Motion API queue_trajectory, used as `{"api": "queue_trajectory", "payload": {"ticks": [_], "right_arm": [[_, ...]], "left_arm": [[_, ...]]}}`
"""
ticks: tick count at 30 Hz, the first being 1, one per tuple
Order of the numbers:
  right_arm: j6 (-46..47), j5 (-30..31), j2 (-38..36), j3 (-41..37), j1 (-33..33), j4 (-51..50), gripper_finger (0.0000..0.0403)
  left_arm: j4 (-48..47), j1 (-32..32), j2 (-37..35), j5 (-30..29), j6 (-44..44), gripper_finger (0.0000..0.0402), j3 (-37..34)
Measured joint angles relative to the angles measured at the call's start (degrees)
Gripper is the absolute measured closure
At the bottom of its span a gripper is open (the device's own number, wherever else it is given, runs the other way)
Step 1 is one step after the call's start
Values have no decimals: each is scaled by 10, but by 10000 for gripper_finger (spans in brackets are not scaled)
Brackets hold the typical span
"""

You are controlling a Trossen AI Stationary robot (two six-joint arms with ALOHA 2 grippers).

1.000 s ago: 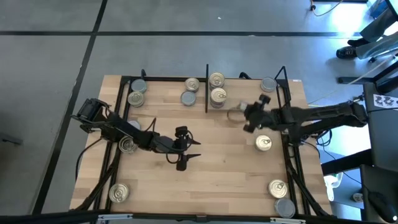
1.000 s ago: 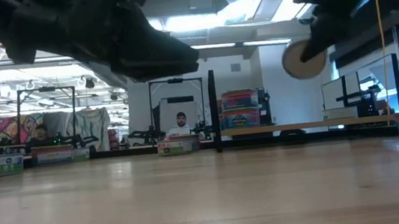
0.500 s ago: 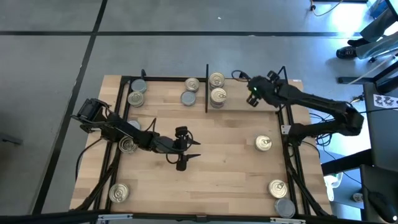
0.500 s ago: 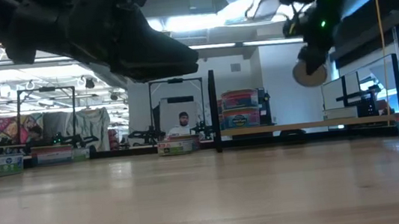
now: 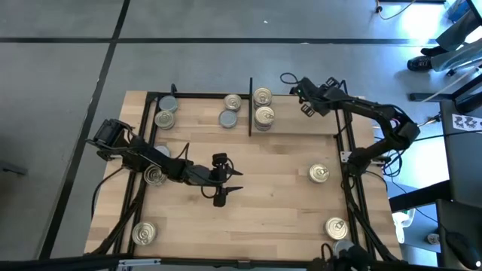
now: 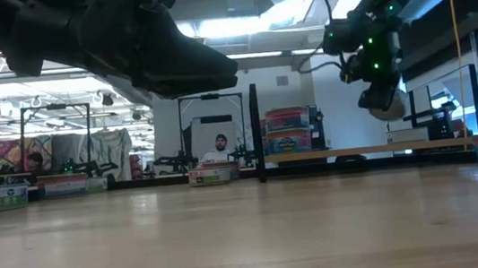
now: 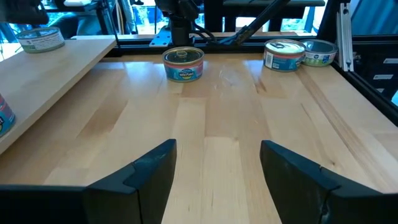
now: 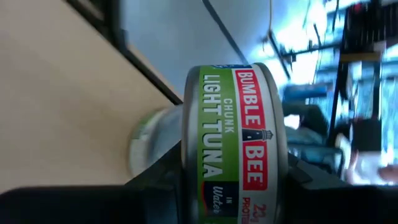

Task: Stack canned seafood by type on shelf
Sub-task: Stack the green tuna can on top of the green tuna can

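High view: right gripper [image 5: 309, 105] is poised over the shelf [image 5: 297, 134] bay's far corner; left gripper [image 5: 224, 186], open and empty, waits mid-table. Right wrist view: tuna tin [image 8: 233, 143] is clamped between the jaws; it should be levelled before release.

"BUMBLE BEE" in white on red and "CHUNK LIGHT TUNA" in white on green on the held tin's label [image 8: 233, 124], "Wild Planet" on some other tins' labels
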Motion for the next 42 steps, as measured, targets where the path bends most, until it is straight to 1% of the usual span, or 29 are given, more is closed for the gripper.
{"api": "queue_trajectory", "payload": {"ticks": [5,11,15,21,22,28,32,35,42], "right_arm": [[30,1,24,0,-34,0,271],[36,8,57,0,-62,0,271],[38,34,72,0,-71,1,271],[43,31,73,0,-69,-1,268],[42,29,73,0,-69,-2,259],[38,-1,73,0,-69,0,177],[36,-11,73,0,-69,-3,140],[36,-10,73,0,-69,-5,127],[36,-10,73,17,-68,-53,125]], "left_arm": [[0,0,0,0,0,171,0],[0,0,0,0,-1,171,0],[0,0,0,0,-1,171,0],[0,0,0,0,-1,171,0],[0,0,0,0,-1,171,0],[0,0,0,0,-1,171,0],[0,0,0,0,-2,171,0],[0,0,0,1,-4,171,0],[0,0,0,1,-8,171,0]]}}
